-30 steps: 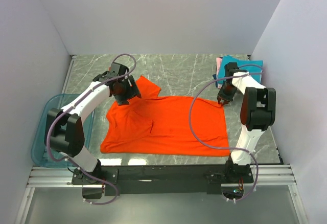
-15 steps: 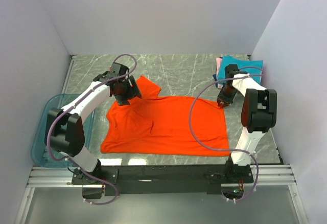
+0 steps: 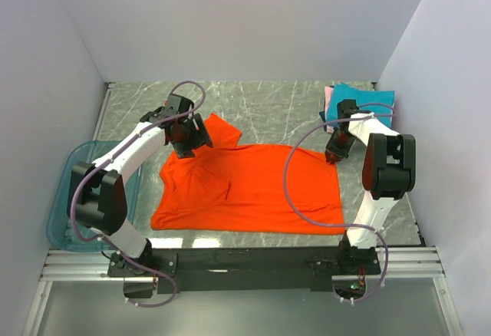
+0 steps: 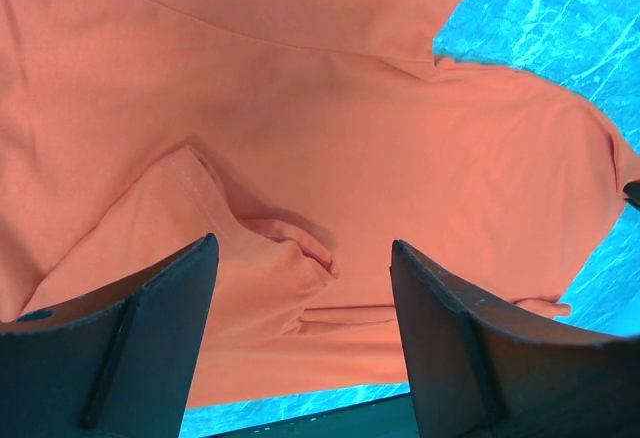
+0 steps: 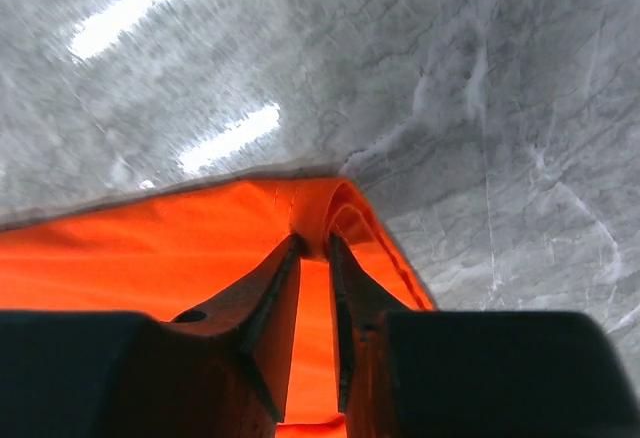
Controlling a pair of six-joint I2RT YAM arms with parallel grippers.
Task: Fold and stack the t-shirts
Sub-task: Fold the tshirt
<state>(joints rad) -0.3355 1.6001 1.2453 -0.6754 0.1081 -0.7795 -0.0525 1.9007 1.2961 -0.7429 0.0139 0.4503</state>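
even bright light, blurred wrist foregrounds

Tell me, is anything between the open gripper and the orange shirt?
Nothing visible. The left gripper hangs open over the orange shirt, and nothing shows between it and the cloth. The right gripper is shut on the shirt's far corner.

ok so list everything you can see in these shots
t-shirt: one, orange-red, spread out mid-table
folded shirts: one pile, teal and pink showing, far right corner
plastic bin: one, translucent blue-green, left side beside the left arm
table: one, grey marble pattern, under the shirts
left gripper: one, black, open over the t-shirt's far left part
right gripper: one, black, shut on the t-shirt's far right corner
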